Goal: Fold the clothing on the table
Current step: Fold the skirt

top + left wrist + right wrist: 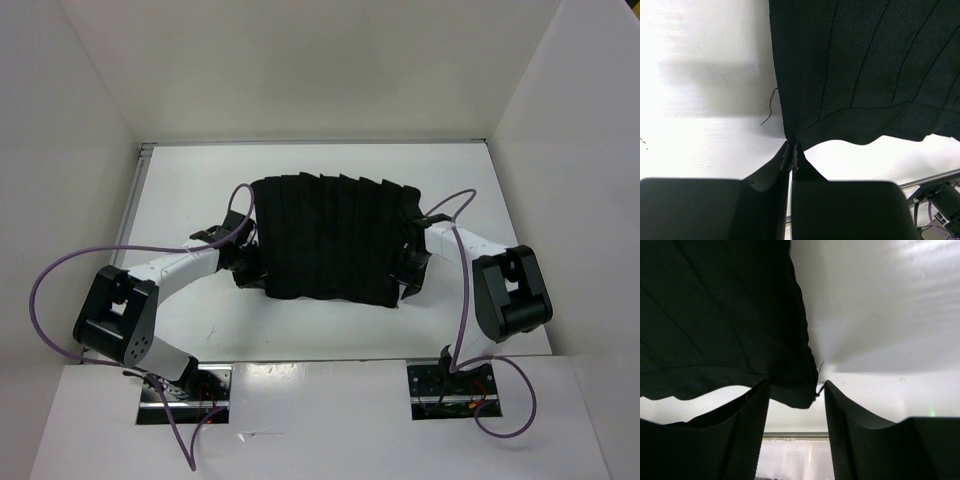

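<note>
The clothing (335,238), a black pleated skirt-like garment, lies spread in the middle of the white table (190,190). My left gripper (248,262) is at its near left corner. In the left wrist view the left gripper (791,146) is shut on that corner of the clothing (865,75), which lifts slightly off the table. My right gripper (408,262) is at the near right corner. In the right wrist view the right gripper (796,385) is open, its fingers (755,410) apart, and the corner of the clothing (715,315) hangs between them.
White walls (90,120) enclose the table on the left, back and right. Two metal base plates (185,392) sit at the near edge. Purple cables (60,270) loop off both arms. A loose thread (770,107) trails from the garment's left edge.
</note>
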